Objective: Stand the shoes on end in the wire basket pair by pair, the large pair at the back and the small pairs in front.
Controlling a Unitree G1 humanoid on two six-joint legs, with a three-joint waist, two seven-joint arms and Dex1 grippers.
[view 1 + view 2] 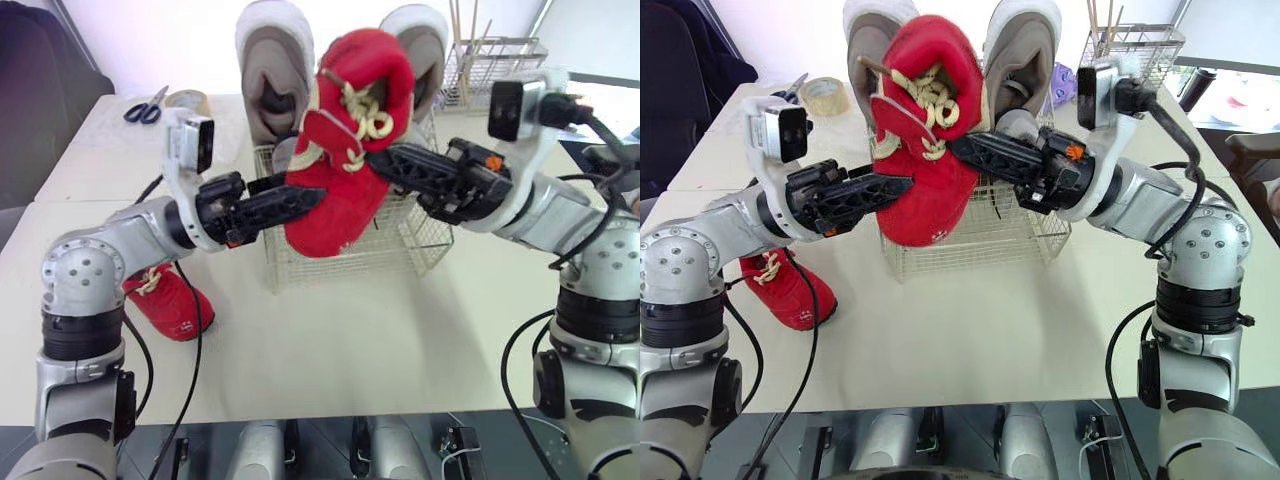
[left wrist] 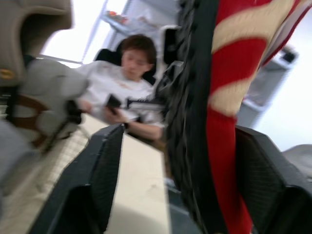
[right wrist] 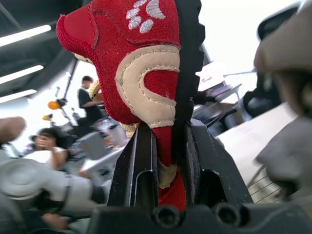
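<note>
**Red shoe held aloft over the basket front, one pincer clenched on it**

The red shoe is off the table, held toe-down in the air above the near part of the wire basket. Its laces face the near side and its sole faces far.

The right gripper reaches in from the right and is clenched on the shoe's middle. The right wrist view shows both fingers pressed against it.

The left gripper comes in from the left with its fingers spread, straddling the shoe's lower edge. In the left wrist view one finger lies against the red side. The other stands apart from the black sole.

The grey pair stands on end at the far side of the basket, toes down.

A second red shoe lies on the table at the near left, beside the left arm and well apart from the basket.

Scissors and a tape roll lie at the far left. A wire rack stands at the far right.
</note>
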